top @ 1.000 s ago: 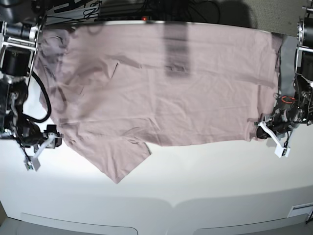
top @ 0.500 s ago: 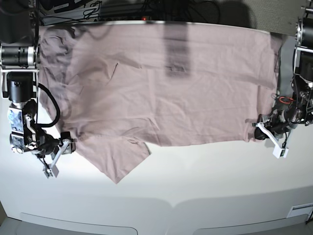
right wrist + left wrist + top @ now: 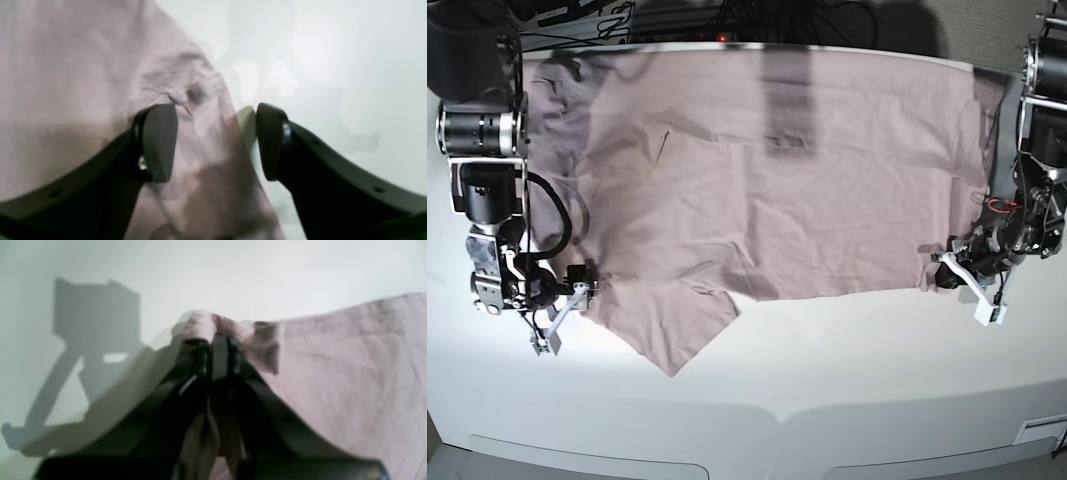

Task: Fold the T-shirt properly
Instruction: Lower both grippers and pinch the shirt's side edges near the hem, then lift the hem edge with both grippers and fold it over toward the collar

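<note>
Pink T-shirt (image 3: pixel 767 180) lies spread across white table (image 3: pixel 827 380), one sleeve pointing toward near edge. Left gripper (image 3: pixel 217 340) clamped tight on bunched shoulder. Right gripper (image 3: pixel 215 143) wide apart, straddling hem edge, gripping nothing. Risk: right jaws close on thin cloth edge alone, fabric slips out, fold goes uneven.

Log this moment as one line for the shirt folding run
stage: gripping shoulder and hem corner | left gripper: shut on T-shirt corner | right gripper: open, straddling shirt edge | T-shirt: spread flat on table, unfolded
</note>
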Tool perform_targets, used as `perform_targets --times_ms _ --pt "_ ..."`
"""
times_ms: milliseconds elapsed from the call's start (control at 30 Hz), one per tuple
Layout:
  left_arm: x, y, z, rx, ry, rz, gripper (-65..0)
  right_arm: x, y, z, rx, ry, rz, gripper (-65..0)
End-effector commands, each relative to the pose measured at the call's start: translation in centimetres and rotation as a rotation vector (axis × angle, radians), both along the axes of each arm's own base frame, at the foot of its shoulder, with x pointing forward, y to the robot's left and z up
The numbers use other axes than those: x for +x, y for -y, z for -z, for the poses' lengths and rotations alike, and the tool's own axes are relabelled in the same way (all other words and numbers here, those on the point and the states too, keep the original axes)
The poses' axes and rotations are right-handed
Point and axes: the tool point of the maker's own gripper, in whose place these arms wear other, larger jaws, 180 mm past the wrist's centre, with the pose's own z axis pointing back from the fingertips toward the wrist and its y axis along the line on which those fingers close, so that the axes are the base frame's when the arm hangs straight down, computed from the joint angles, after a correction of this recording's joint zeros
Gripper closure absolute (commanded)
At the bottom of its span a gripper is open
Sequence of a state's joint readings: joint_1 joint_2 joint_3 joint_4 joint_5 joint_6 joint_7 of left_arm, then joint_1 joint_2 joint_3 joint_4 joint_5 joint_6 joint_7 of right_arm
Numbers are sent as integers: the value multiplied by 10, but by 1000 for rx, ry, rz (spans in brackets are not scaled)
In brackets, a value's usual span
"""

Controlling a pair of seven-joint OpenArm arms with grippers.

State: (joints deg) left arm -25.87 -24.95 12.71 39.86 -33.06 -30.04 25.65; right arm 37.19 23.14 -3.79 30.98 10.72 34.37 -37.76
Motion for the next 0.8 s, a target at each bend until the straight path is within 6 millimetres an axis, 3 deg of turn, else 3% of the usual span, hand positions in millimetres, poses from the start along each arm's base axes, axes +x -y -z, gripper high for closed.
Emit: perform_targets --times_ms 0,133,300,500,767 --pt "2 -6 -4 28 -11 12 0 3 -3 -8 18 -8 -16 -342" --pt "2 -8 -4 31 -11 11 0 -6 4 -6 13 -56 -9 -286" --pt "1 -12 -1 81 -14 33 0 -12 31 -11 -25 -68 20 0" --pt "4 -13 -4 89 15 33 0 -16 61 -23 -31 -50 72 0" --pt "10 -13 -8 98 45 35 0 -8 69 -34 10 17 107 0"
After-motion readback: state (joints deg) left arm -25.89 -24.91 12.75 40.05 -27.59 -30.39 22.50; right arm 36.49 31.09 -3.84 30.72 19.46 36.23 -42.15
